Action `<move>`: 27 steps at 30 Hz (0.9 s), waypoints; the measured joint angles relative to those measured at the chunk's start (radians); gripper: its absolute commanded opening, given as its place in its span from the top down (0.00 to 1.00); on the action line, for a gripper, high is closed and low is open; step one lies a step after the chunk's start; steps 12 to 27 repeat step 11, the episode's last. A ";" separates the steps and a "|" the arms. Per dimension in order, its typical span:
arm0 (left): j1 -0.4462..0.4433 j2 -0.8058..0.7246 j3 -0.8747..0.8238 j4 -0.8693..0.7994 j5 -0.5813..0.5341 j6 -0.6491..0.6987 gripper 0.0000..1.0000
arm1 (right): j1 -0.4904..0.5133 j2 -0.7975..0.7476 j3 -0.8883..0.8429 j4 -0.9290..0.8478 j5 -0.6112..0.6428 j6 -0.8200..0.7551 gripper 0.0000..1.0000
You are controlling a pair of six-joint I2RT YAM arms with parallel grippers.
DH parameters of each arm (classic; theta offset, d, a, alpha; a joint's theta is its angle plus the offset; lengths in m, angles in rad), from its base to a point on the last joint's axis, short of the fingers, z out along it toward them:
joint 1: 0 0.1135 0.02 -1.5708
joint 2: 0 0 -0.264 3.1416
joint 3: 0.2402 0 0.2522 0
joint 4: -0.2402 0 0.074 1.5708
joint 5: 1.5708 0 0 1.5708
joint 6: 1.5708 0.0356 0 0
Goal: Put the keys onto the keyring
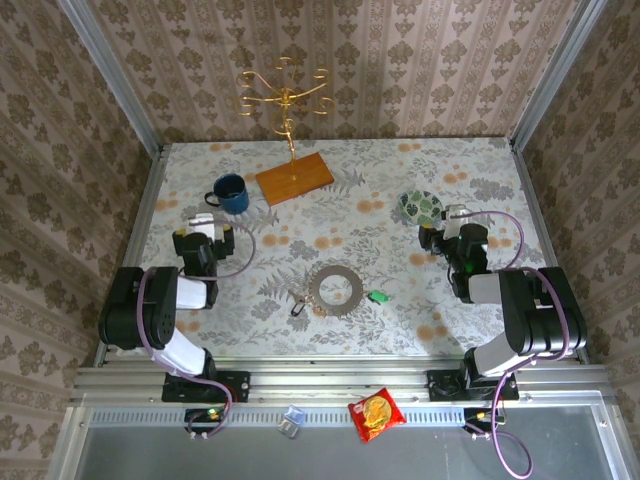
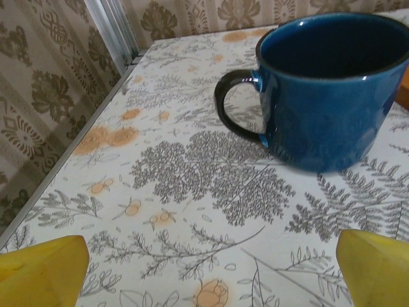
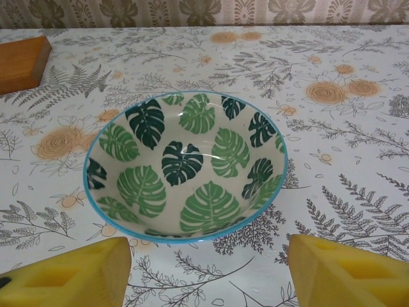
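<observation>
Both arms' jaws gape wide, empty; green key [image 1: 378, 296] and thin keyring [image 1: 298, 307] lie flat on tabletop [image 1: 400, 180], so a pinch may skid them away.

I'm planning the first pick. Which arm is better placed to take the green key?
Right. The green key lies right of the grey ring, on that arm's side. The right gripper is open and empty, facing the leaf bowl; the left gripper faces the mug, farther off.
</observation>
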 measured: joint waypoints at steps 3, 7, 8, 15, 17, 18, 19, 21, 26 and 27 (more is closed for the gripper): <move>-0.001 0.000 0.002 -0.006 0.005 0.000 0.00 | 0.000 0.000 0.002 0.000 0.002 0.001 0.30; 0.015 0.000 0.013 -0.033 0.049 0.000 0.00 | 0.000 0.000 0.002 0.000 0.002 0.001 0.29; 0.019 0.000 0.015 -0.036 0.056 0.000 0.00 | 0.000 0.000 0.002 0.000 0.002 0.001 0.28; 0.028 0.000 0.022 -0.043 0.074 0.000 0.00 | 0.000 0.000 0.002 0.000 0.002 0.002 0.24; 0.028 0.000 0.022 -0.043 0.074 0.000 0.00 | 0.000 0.000 0.002 0.000 0.002 0.002 0.24; 0.028 0.000 0.022 -0.043 0.074 0.000 0.00 | 0.000 0.000 0.002 0.000 0.002 0.002 0.24; 0.028 0.000 0.022 -0.043 0.074 0.000 0.00 | 0.000 0.000 0.002 0.000 0.002 0.002 0.24; 0.028 0.000 0.022 -0.043 0.074 0.000 0.00 | 0.000 0.000 0.002 0.000 0.002 0.002 0.24; 0.028 0.000 0.022 -0.043 0.074 0.000 0.00 | 0.000 0.000 0.002 0.000 0.002 0.002 0.24; 0.028 0.000 0.022 -0.043 0.074 0.000 0.00 | 0.000 0.000 0.002 0.000 0.002 0.002 0.24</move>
